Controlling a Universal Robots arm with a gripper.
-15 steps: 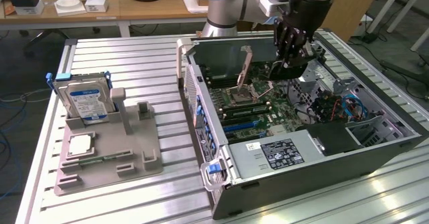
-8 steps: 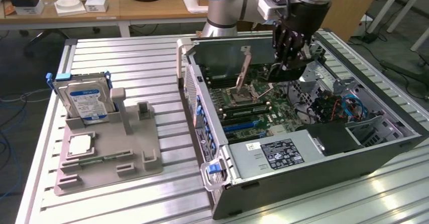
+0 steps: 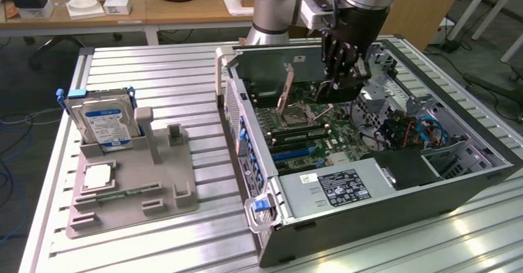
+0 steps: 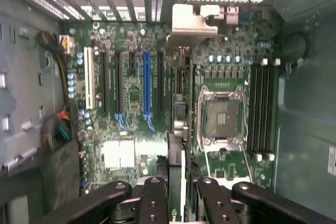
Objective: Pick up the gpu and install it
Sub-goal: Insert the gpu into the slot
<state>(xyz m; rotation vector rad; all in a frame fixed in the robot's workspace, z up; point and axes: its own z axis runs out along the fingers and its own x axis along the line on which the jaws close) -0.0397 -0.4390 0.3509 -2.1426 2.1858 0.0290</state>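
Over the open PC case, claw hangs w/ both fingers clenched on the gpu. Card is held edge-on above the mobo, btwn the blue slot and the CPU socket, its metal bracket toward the vented back wall. Doesn't look seated; can't tell which slot it lines up w/.

Risks, as I judge them:
- grip is on a thin card, so any side contact could twist it in the fingers
- bracket may snag the case's back edge if the card comes in tilted
- a connector off-line from the slot would scrape the board, not enter

Room: free above the board. Tight at the sides: case walls all round, cables and drive cage on the exterior view's right, PSU near. HDD sits well apart in its tray on the desk.
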